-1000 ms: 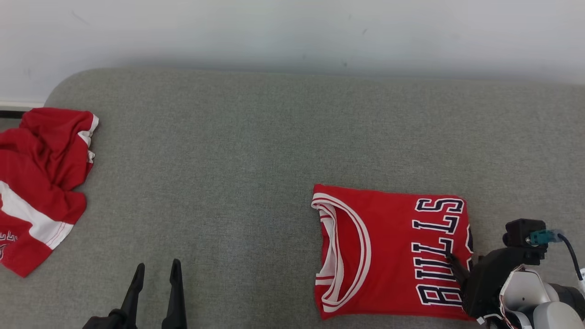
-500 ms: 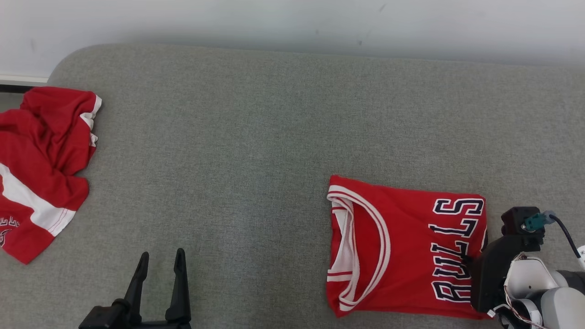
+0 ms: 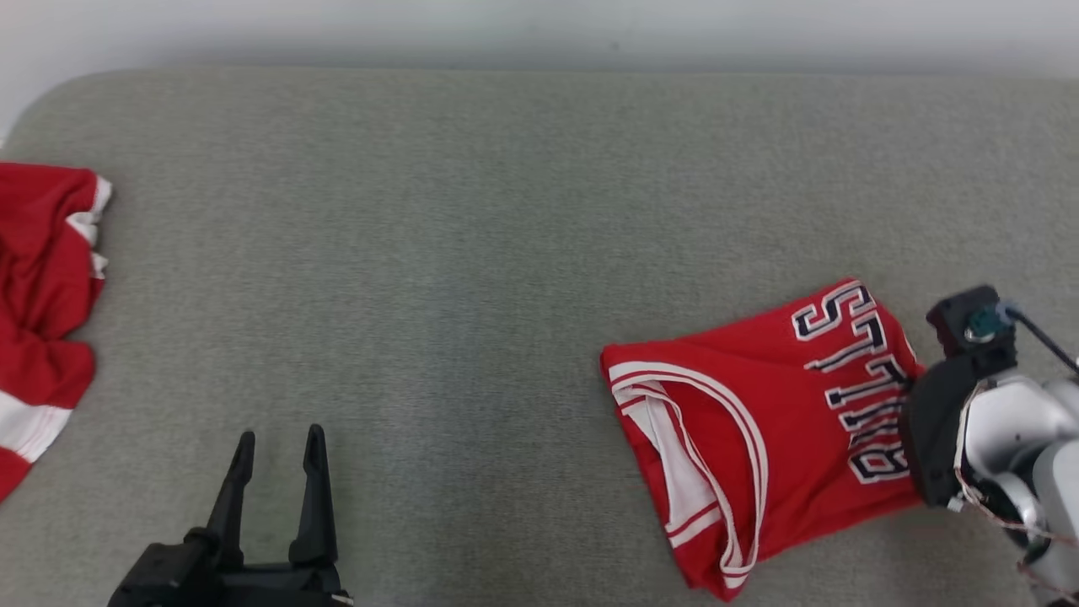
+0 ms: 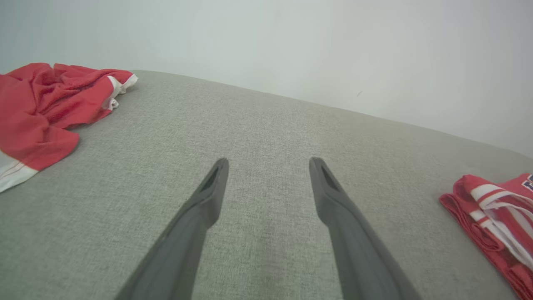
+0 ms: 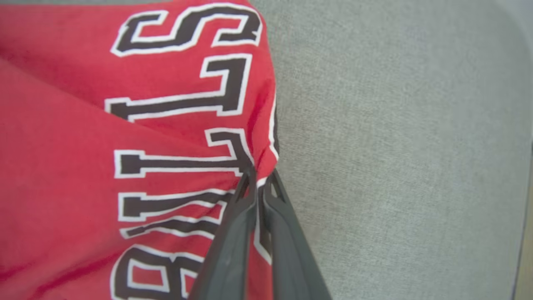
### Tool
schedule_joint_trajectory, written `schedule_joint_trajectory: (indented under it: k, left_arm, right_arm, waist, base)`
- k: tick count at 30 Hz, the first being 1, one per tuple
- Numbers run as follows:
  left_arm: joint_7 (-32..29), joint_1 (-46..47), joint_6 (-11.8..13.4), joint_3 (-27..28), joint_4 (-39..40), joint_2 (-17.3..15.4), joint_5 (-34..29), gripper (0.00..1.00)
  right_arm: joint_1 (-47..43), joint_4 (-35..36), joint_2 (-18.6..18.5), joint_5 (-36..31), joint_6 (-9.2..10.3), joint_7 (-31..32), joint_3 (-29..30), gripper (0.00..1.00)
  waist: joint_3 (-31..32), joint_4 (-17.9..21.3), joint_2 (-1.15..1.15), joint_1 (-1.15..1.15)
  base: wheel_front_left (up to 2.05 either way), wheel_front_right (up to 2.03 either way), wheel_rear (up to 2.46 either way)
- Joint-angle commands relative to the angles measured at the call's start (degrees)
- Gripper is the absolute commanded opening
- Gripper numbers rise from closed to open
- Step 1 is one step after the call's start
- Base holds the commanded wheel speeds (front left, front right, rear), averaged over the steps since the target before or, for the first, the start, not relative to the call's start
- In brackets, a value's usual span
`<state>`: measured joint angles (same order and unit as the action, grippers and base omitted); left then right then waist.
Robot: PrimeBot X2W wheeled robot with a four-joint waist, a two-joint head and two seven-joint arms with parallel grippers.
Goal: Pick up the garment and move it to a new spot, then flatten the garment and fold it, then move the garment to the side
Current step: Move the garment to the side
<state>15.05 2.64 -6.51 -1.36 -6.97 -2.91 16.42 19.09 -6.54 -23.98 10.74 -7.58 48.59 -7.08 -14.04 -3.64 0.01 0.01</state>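
The garment (image 3: 759, 438) is a folded red jersey with dark white-edged lettering, lying at the right of the grey padded surface (image 3: 438, 253). It sits skewed, its lettered end bunched and pulled up. My right gripper (image 3: 909, 384) is shut on that lettered edge. In the right wrist view the two fingers (image 5: 260, 173) pinch a fold of the red cloth (image 5: 125, 125) close to the lettering. At the lower left my left gripper (image 3: 278, 443) stands open over bare padding, jaws wide apart (image 4: 268, 162), with the garment's collar end (image 4: 495, 208) far off to its right.
A second red and white garment (image 3: 42, 278) lies crumpled at the left edge of the surface, also visible from the left wrist (image 4: 41, 104). A pale wall (image 3: 539, 25) runs along the far side. Grey padding stretches between the two garments.
My right gripper has shut on the garment's lettered edge and pulled it up and away, turning the garment askew. The head camera has shifted. The left gripper stays open.
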Motion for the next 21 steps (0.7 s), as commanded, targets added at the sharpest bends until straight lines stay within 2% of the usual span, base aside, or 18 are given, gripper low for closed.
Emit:
schedule_joint_trajectory:
  k: [1,6,10,17,21]
  left_arm:
    - [0.15,1.07,-0.03,0.41,0.77,0.05,-0.63,1.00]
    - [0.16,3.29,-0.41,1.48,2.57,0.04,-1.90,1.00]
    - [0.15,5.31,-0.60,2.38,4.19,0.02,-3.69,1.00]
    - [0.14,8.26,-1.01,1.38,5.93,-0.81,-6.32,1.00]
    - [0.15,9.56,-0.90,0.20,6.90,-2.28,-6.89,1.00]
  right_arm:
    - [2.11,0.39,-2.19,0.81,0.18,-0.65,-1.96,0.00]
    - [8.71,-0.47,-7.68,2.58,0.17,-3.36,-7.36,0.00]
    - [13.61,-2.90,-9.99,3.60,0.18,-6.81,-9.50,0.00]
    - [18.58,-9.79,-12.36,2.94,0.17,-14.14,-7.03,0.00]
    - [20.08,-13.31,-11.49,1.05,0.17,-18.51,-4.04,0.00]
  waist:
    - [-2.39,2.97,-0.01,-0.01]
    - [-5.67,7.75,-0.01,-0.01]
    - [-8.29,12.13,-0.01,-0.01]
    - [-12.18,17.76,-0.01,-0.01]
    - [-14.27,20.11,-0.01,-0.01]
  base:
    - [0.00,0.00,0.00]
    - [0.00,0.00,0.00]
    - [0.00,0.00,0.00]
    - [0.00,0.00,0.00]
    - [0.00,0.00,0.00]
